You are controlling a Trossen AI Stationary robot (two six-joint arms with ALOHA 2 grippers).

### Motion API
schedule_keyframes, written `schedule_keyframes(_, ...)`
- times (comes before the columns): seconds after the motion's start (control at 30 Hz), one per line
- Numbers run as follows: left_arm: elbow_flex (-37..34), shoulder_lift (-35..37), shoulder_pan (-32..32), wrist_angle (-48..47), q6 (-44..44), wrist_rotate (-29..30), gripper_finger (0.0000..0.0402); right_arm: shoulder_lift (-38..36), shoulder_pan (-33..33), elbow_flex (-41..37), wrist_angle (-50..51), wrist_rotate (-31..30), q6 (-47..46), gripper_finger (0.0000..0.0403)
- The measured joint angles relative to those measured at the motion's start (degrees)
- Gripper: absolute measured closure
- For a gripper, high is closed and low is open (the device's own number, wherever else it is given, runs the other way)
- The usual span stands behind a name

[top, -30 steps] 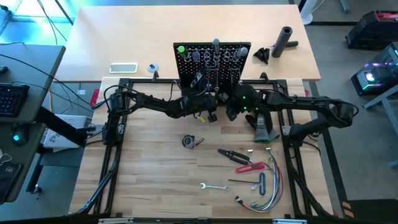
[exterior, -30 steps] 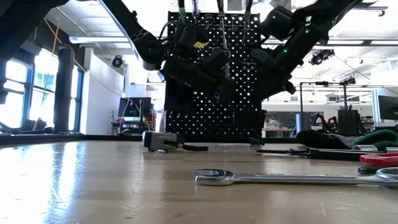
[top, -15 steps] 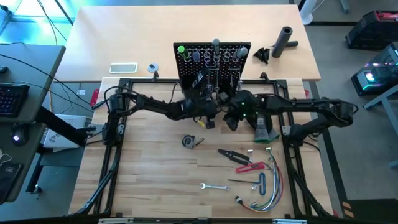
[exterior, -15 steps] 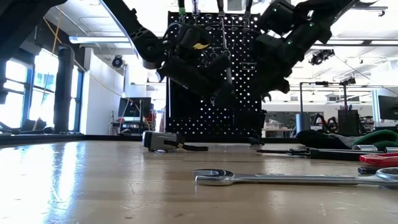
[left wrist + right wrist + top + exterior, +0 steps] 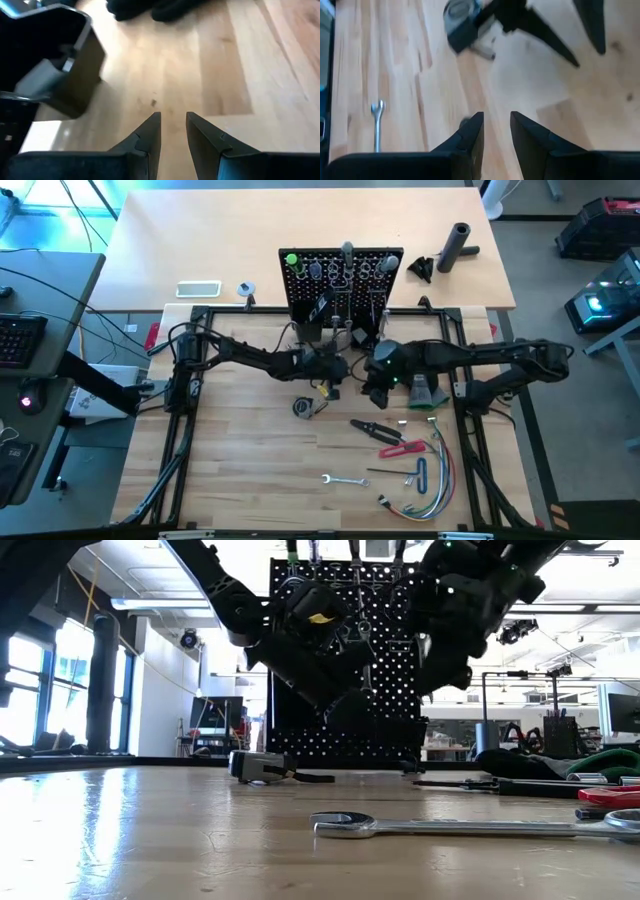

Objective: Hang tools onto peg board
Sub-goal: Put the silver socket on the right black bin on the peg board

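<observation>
Two arms over the tabletop [image 5: 250,450], both empty-handed. Nearest the front edge: one bundle of coloured wires [image 5: 425,498], one small silver wrench [image 5: 343,479], one hex key [image 5: 418,473] beside it. Next back, one red-handled tool [image 5: 403,448] and one pair of black pliers [image 5: 368,427], lying close together. One small round grey gadget [image 5: 304,408] with a strap sits left of those, alone.

Above that, mid-tabletop: left claw [image 5: 329,381] and right claw [image 5: 372,388] hang near each other just in front of the board, apart from every tool. Left wrist view shows the left claw's fingers [image 5: 150,131] slightly spread with bare wood between them, nothing pinched. Right wrist view shows the right claw's fingers [image 5: 473,132] likewise a little apart, nothing held; same wrench [image 5: 377,125] lies beyond on the wood.

Farthest: one black peg board [image 5: 345,280] upright at the back of the tabletop, several tools already hung, including one green-handled screwdriver [image 5: 291,262]; exact count of hung items cannot be told. One black cylinder [image 5: 458,244] lies behind on the rear table.
</observation>
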State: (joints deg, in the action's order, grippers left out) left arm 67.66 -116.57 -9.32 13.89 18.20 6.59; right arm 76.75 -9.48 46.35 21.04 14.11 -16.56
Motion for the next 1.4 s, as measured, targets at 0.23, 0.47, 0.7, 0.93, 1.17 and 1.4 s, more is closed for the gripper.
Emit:
schedule_keyframes(0.23,0.00,0.00,2.56,-2.87,-0.02,0.00,0.0316,0.00,5.69,0.00,6.15,-0.62,-1.80,0.0311)
schedule_keyframes(0.47,0.00,0.00,5.44,-4.49,-0.11,-0.02,0.0316,0.00,12.05,0.00,10.12,-4.65,-10.42,0.0311)
schedule_keyframes(0.7,0.00,0.00,9.06,-6.30,-1.90,-0.02,0.0316,0.00,19.08,0.00,16.24,-11.65,-22.98,0.0311)
schedule_keyframes(0.93,0.00,0.02,12.90,-6.77,-3.29,-0.02,0.0316,0.00,26.42,0.00,25.41,-21.19,-39.31,0.0311)
schedule_keyframes(1.17,0.00,0.02,15.84,-6.75,-4.68,-0.07,0.0316,0.00,35.70,0.00,30.69,-28.51,-57.04,0.0302)
schedule_keyframes(1.4,0.02,0.02,17.22,-5.70,-5.63,-0.06,0.0316,0.09,43.74,-4.15,26.00,-32.11,-73.80,0.0249)
